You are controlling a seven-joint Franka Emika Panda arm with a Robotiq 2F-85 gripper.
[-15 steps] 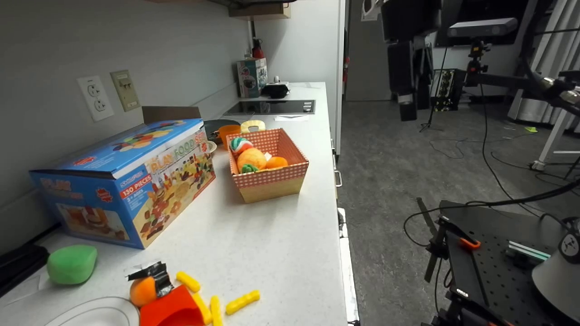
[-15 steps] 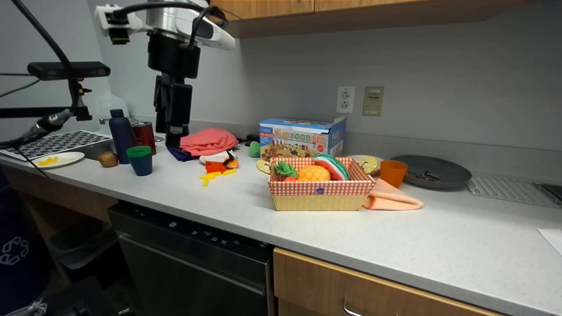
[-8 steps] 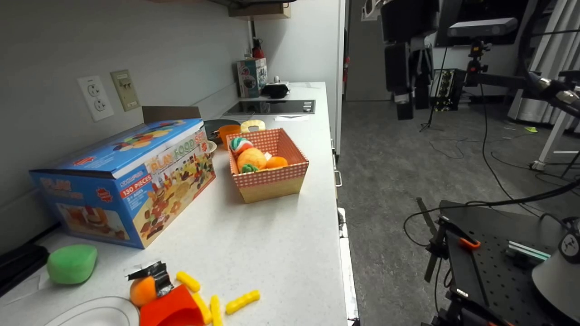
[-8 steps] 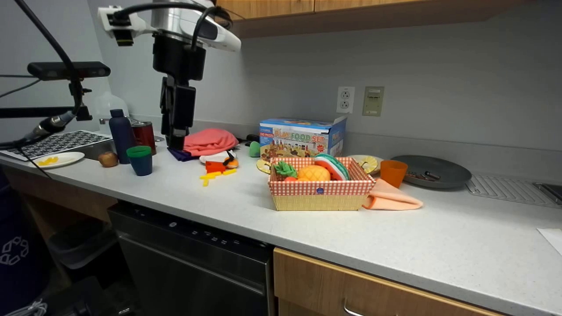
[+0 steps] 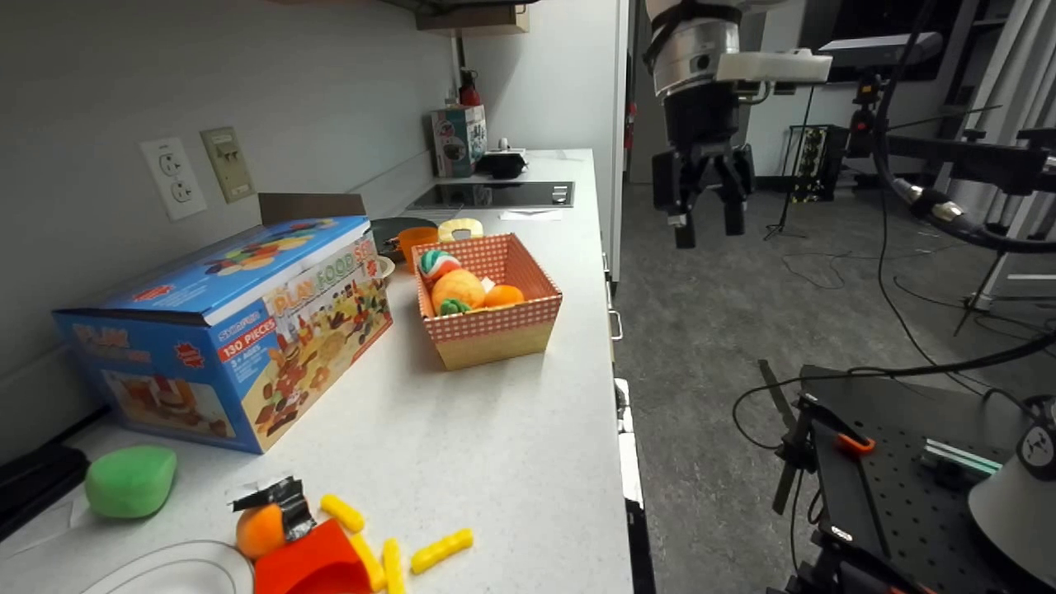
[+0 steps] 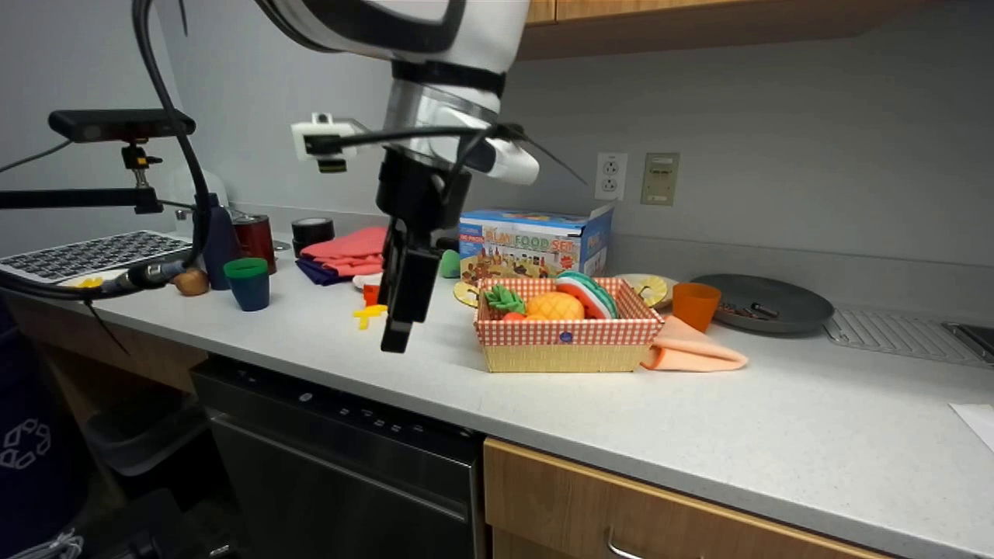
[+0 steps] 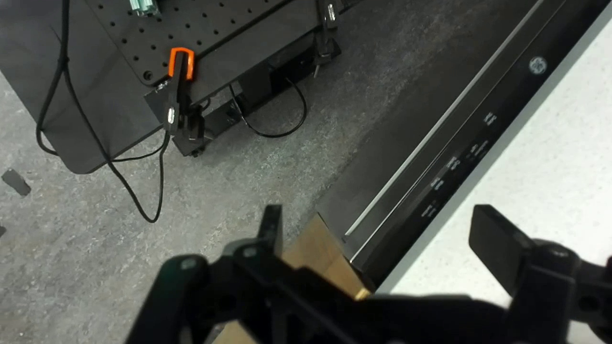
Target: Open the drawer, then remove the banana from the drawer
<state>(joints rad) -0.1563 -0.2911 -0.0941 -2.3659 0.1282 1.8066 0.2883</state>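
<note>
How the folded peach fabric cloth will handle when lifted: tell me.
The folded peach fabric cloth will probably sag, since it lies in uneven folds. Rolling seems unlikely, as it tapers low to a pointed end.

In an exterior view the arm [image 6: 474,46] slanted down to the left; the gripper [image 5: 709,233] pointed down, fingers [image 7: 497,243] wide apart.

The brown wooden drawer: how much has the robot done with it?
Done: nothing visible; the brown wooden drawer looks shut. In hand: nothing; the black two-fingered gripper is open and apart from the drawer's curved silver metal handle. To do: probably pull that handle, then take out the banana, which shows in no view.
</note>
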